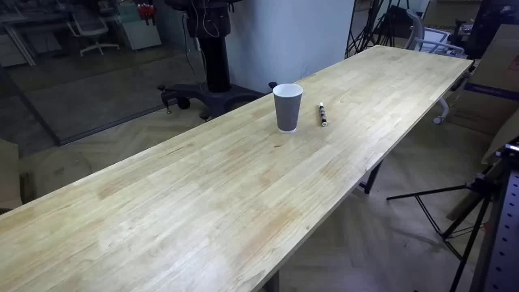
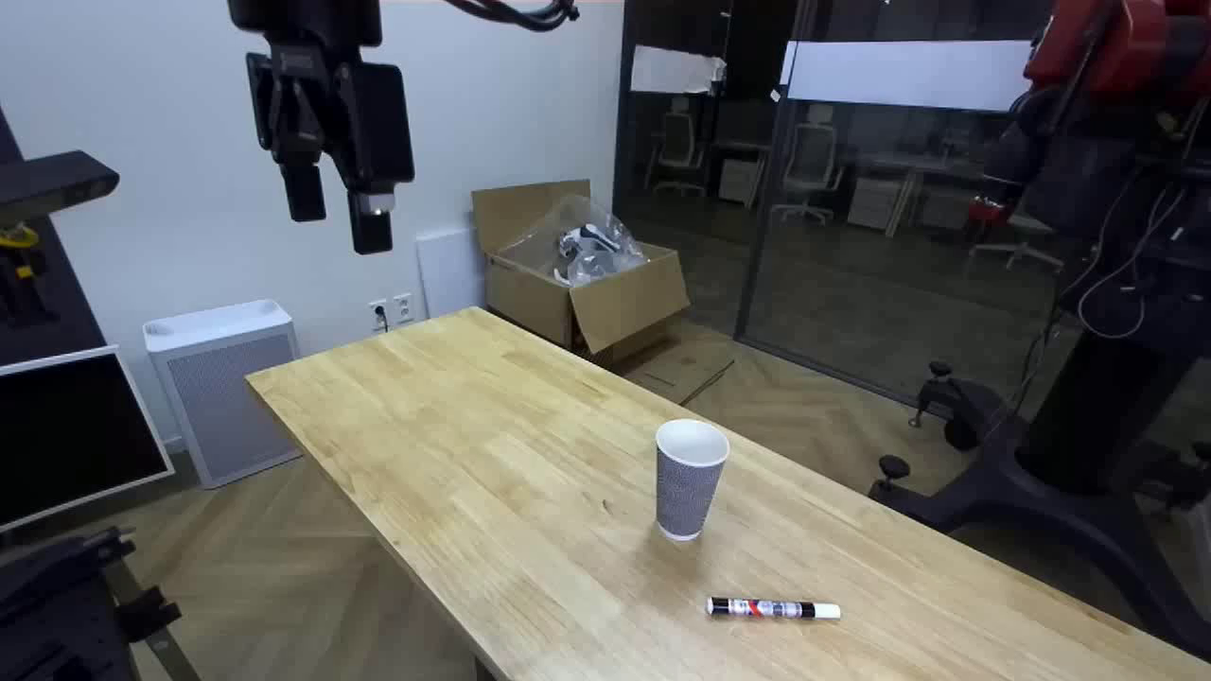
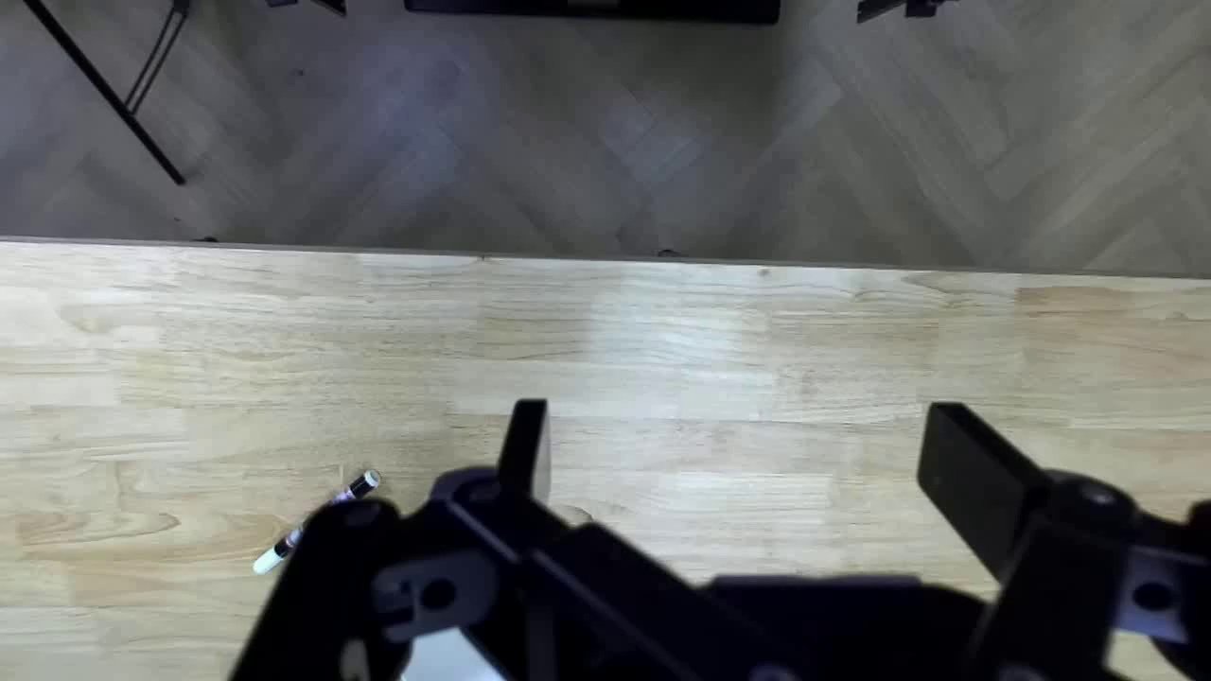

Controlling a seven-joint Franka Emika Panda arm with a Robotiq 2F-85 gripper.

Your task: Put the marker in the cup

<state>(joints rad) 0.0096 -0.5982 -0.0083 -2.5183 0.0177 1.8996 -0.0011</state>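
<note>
Over the wooden table, gripper wide and unladen

In the wrist view, the two fingers stand far apart, bare wood showing between their tips; nothing in hold. In an exterior view the gripper hangs high against a white wall, fingers pointing down, well apart from cup and marker. Cup: grey, textured, white-rimmed, whitish inside, upright on the table. Marker: lying flat on the wood near the cup, outside it, a gap between the two in both exterior views. Black bands, patterned label with a slash of red, one end white. In the wrist view, part of the marker is hidden behind the gripper's body. A pale patch also shows past the gripper there; cannot tell what it is.
</note>
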